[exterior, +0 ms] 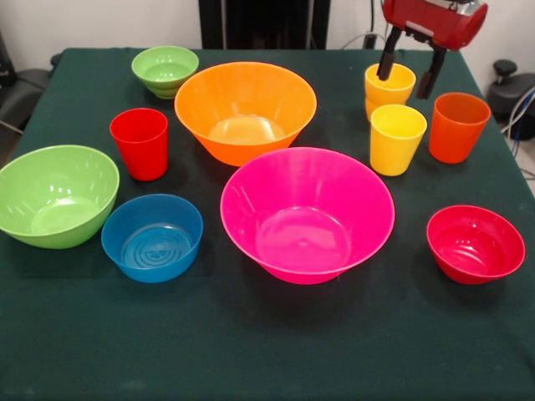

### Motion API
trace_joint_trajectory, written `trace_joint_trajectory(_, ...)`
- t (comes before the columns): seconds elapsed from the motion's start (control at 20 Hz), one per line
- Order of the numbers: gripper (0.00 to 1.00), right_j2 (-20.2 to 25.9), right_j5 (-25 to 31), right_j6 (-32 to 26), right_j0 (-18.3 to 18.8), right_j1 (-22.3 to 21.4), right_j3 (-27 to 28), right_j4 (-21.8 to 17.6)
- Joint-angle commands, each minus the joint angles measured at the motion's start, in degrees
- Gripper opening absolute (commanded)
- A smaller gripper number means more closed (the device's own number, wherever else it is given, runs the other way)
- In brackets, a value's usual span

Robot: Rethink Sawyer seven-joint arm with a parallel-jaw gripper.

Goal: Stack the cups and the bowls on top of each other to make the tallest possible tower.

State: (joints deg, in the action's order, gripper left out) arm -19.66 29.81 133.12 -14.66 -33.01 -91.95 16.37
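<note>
Above the far yellow cup (389, 84), I am holding my tool (410, 73) spread, one finger over its opening, the other out to its right; I should be moving on to the right, toward the orange cup.

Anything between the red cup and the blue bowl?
Nothing: in the front view only bare green tablecloth separates the red cup from the blue bowl; the green bowl sits off to the side.

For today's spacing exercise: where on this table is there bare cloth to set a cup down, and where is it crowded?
The widest bare strip of the table runs along the near edge, in front of the blue bowl, pink bowl and red bowl. It is crowded at the far right, where the gripper hangs open over two yellow cups beside the orange cup.
</note>
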Motion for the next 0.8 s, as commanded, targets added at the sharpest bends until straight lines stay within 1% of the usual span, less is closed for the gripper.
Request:
trace_joint_trajectory(0.05, 1.0, 9.4, 3.9, 0.3, -1.0, 1.9, 2.0, -2.7)
trace_joint_trajectory(0.2, 1.0, 9.9, 3.4, 0.2, -1.5, 2.3, 2.3, -2.9)
trace_joint_trajectory(0.35, 1.0, 10.6, 2.7, -0.5, -1.0, 2.5, 2.2, -3.2)
trace_joint_trajectory(0.45, 1.0, 10.2, 3.1, -0.6, -0.8, 2.1, 2.0, -3.5)
trace_joint_trajectory(0.65, 1.0, 10.0, 2.3, -1.5, 0.6, 1.5, 1.1, -4.3)
trace_joint_trajectory(0.8, 1.0, 9.9, 1.7, -2.9, 2.4, 0.7, -0.2, -5.0)
